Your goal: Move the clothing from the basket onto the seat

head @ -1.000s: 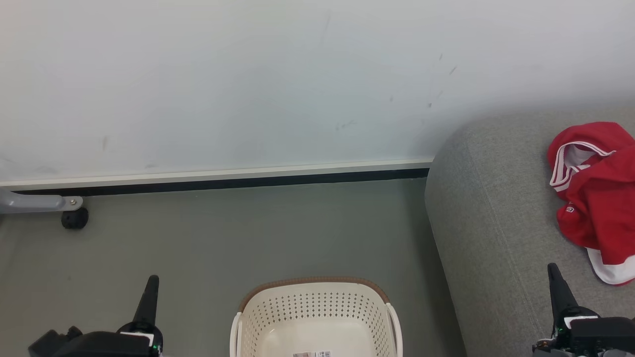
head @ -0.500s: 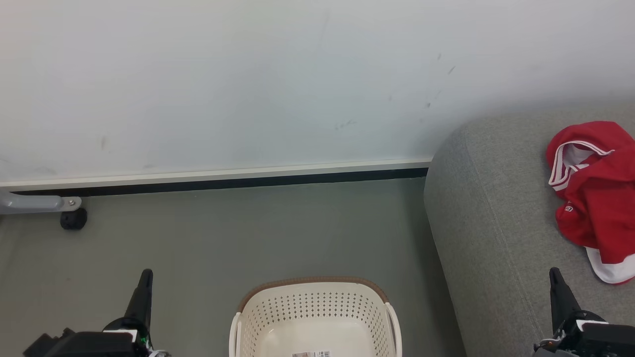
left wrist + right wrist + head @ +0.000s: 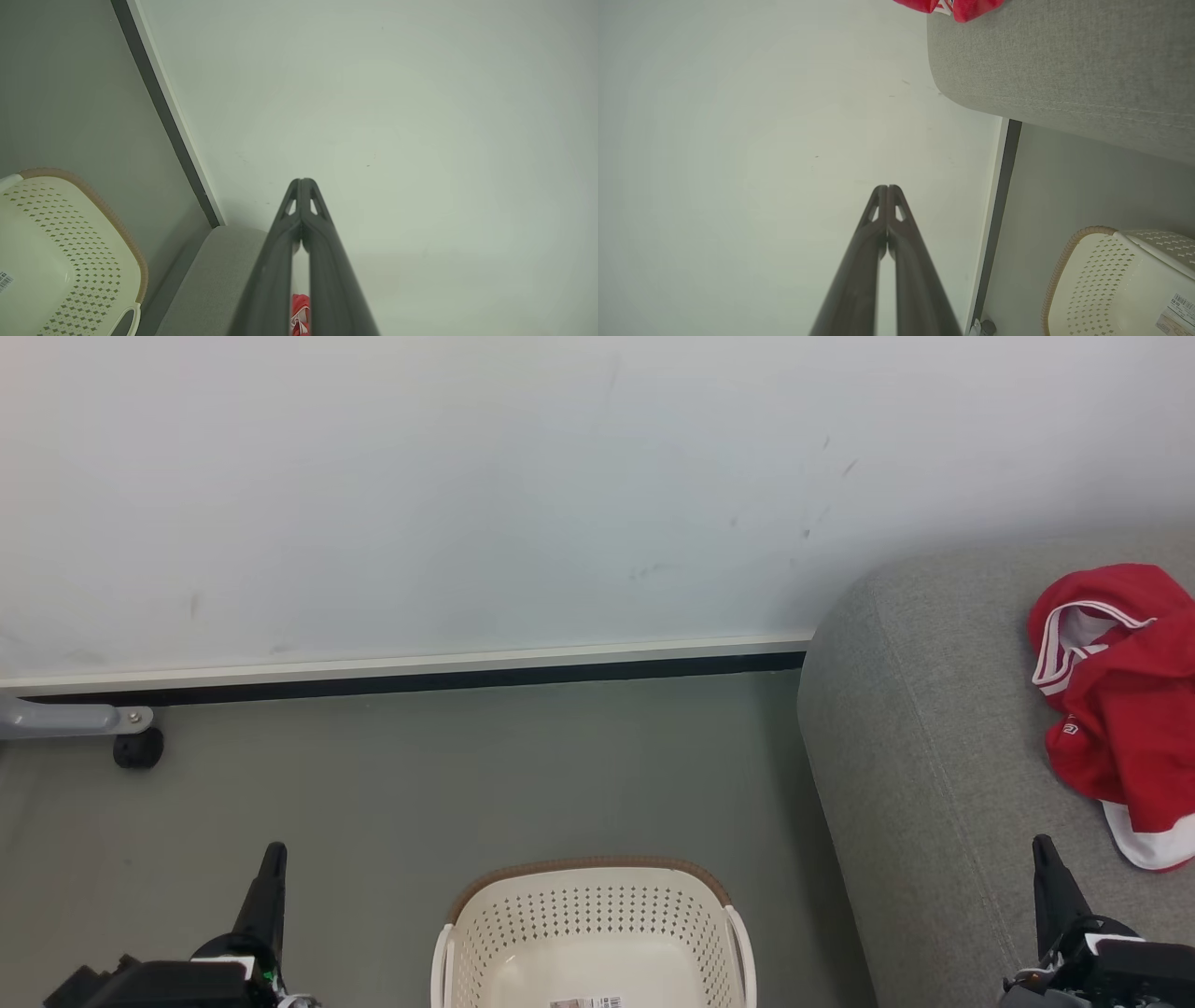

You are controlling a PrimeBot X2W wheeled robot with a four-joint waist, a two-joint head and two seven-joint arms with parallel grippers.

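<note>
The red clothing (image 3: 1125, 709) with white striped trim lies crumpled on the grey sofa seat (image 3: 934, 737) at the right; a red edge of clothing (image 3: 952, 5) also shows atop the sofa (image 3: 1064, 56). The cream perforated basket (image 3: 597, 905) with its brown rim stands on the floor at the bottom centre, and the part of its inside that shows holds only a label. My left gripper (image 3: 274, 855) is shut at the lower left, left of the basket. My right gripper (image 3: 1041, 847) is shut at the lower right, over the sofa's front, with nothing in it.
A pale wall with a white and black baseboard (image 3: 420, 677) runs behind the grey floor (image 3: 420, 784). A grey metal leg with a black caster (image 3: 138, 748) stands at the far left by the wall.
Both grippers have hardly moved, the left one shifting a little left. The clothing, basket and sofa lie as before.
</note>
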